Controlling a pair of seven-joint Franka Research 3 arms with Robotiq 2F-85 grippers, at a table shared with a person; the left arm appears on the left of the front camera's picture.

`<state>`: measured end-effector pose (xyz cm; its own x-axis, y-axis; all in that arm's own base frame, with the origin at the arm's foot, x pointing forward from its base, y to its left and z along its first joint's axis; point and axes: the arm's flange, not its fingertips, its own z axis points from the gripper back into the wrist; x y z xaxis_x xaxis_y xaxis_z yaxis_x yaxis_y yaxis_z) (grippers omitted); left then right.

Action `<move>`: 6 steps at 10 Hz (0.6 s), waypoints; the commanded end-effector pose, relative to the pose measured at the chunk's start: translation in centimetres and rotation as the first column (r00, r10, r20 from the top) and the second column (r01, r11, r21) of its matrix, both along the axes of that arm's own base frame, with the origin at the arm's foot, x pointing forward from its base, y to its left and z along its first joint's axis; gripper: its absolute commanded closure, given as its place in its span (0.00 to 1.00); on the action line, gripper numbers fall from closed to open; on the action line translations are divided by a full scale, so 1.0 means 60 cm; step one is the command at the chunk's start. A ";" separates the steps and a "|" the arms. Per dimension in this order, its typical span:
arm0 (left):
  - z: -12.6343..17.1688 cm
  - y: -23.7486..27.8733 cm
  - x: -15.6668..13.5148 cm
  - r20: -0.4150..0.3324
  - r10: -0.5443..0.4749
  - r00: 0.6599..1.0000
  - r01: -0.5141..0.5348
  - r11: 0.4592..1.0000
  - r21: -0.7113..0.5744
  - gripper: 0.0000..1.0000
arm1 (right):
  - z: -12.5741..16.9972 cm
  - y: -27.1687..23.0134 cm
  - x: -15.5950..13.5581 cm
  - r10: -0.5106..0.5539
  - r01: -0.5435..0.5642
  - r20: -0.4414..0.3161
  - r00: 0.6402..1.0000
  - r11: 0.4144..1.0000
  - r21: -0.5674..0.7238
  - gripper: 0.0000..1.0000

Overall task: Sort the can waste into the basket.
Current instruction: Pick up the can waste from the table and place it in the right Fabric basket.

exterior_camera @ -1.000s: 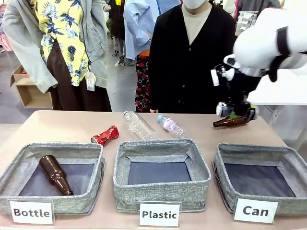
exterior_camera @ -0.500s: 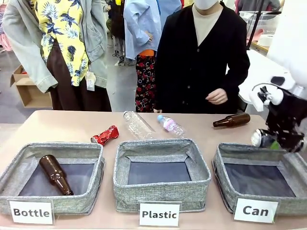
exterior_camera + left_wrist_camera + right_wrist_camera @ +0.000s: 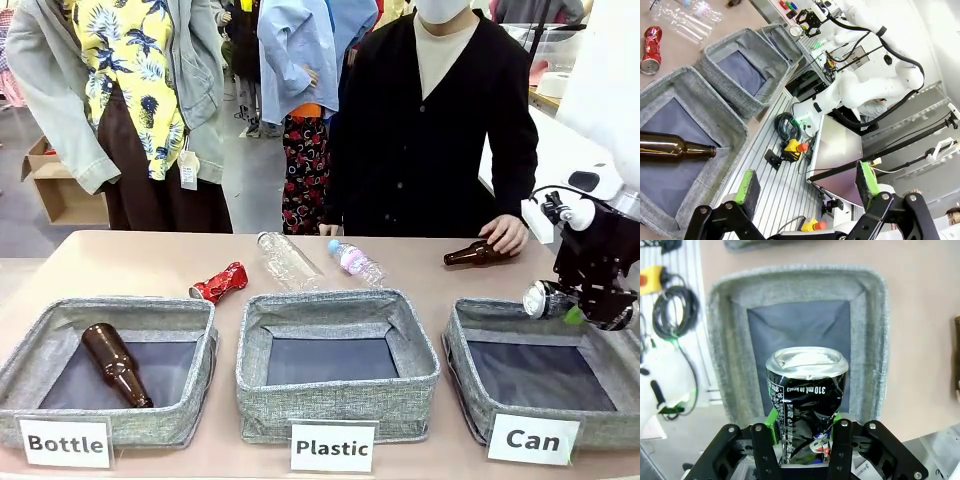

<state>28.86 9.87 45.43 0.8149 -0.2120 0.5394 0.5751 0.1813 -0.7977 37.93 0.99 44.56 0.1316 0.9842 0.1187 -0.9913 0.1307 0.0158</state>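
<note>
Above Can basket: right claw clamps dark can, base hidden; left claw wide, empty.

a: any print you can read?
b: i read three white cards on the bin fronts. left card: "bottle". middle card: "plastic". right card, on the basket: "can".
a: more?
b: dark can, right wrist view: "310 ml", upside down.

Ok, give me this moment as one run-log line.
right pincer: shut on dark can | position: above Can basket | left pincer: open, empty | red can: on table, not yet sorted
</note>
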 end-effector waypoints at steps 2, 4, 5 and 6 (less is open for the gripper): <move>-0.002 -0.002 -0.003 0.014 -0.009 1.000 0.009 1.000 -0.005 0.00 | -0.003 -0.005 0.011 0.024 -0.024 0.014 1.000 1.000 0.018 0.00; -0.002 -0.002 -0.003 0.014 -0.009 1.000 0.009 1.000 -0.005 0.00 | -0.006 -0.006 0.015 0.021 -0.021 0.008 1.000 1.000 0.012 0.00; -0.002 -0.002 -0.003 0.014 -0.009 1.000 0.009 1.000 -0.005 0.00 | -0.005 -0.008 0.017 0.013 -0.013 0.006 1.000 1.000 0.021 0.00; -0.002 -0.002 -0.003 0.014 -0.009 1.000 0.009 1.000 -0.005 0.00 | -0.004 -0.010 0.019 0.002 -0.002 0.008 1.000 0.999 0.043 0.00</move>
